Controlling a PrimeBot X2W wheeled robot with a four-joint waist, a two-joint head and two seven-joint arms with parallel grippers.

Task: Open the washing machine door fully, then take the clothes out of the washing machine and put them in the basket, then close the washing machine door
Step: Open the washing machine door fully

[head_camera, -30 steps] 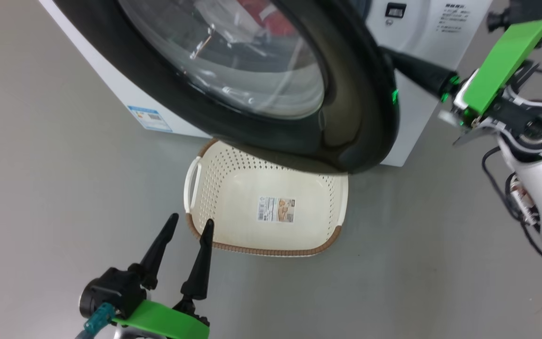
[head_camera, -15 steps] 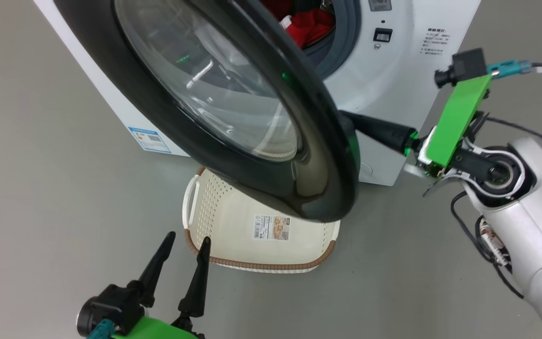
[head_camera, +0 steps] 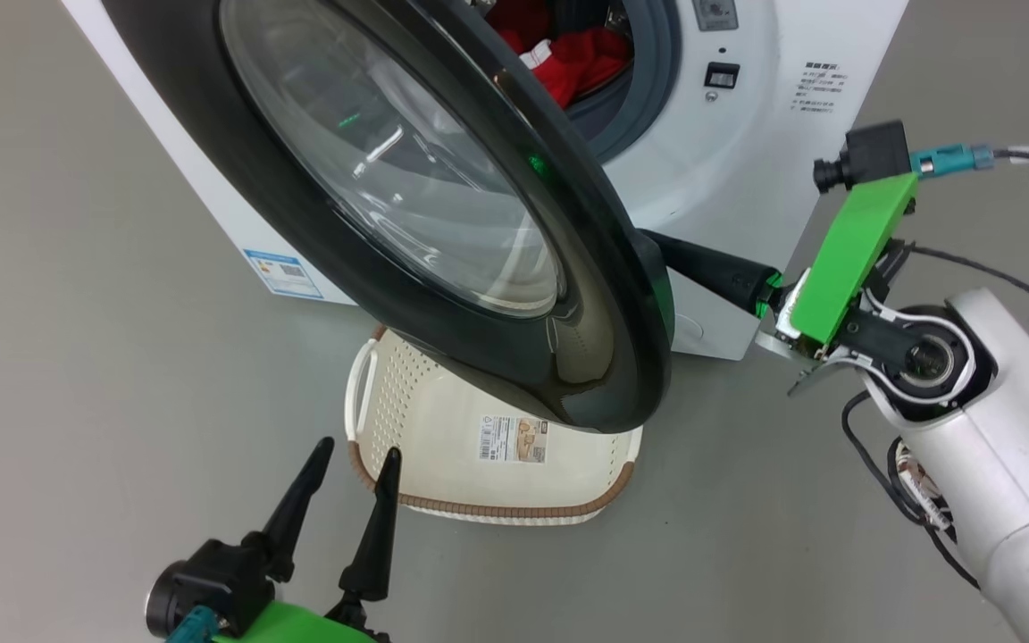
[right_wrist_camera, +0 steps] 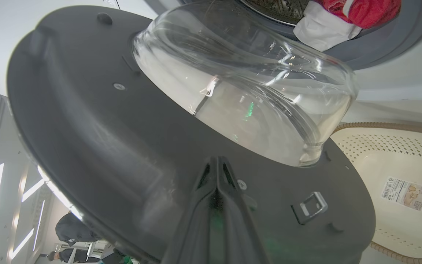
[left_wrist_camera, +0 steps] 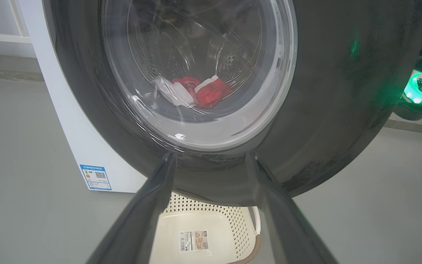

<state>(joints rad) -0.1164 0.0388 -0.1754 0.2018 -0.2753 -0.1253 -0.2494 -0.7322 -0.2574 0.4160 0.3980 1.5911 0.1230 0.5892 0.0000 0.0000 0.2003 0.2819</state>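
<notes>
Left gripper: the fingers are spread apart with nothing between them, just beside the near left corner of the basket; its base is cut off by the lower edge of the head view.
Basket: it is set on the floor at the foot of the washing machine's front. The near rim and the paper label are seen; the far part is hidden under the door.
Washing machine door: it is swung partly open over the basket. Its top is cut off by the frame.
Right gripper: the fingers are pressed together, empty, with the tips at the door's inner face. Contact cannot be told, and in the head view the tips are hidden behind the black rim.
Clothes: red and white pieces are lying at the front lip of the drum, partly covered by the door.
Washing machine: the white front is seen; the printed labels are too small to read.
</notes>
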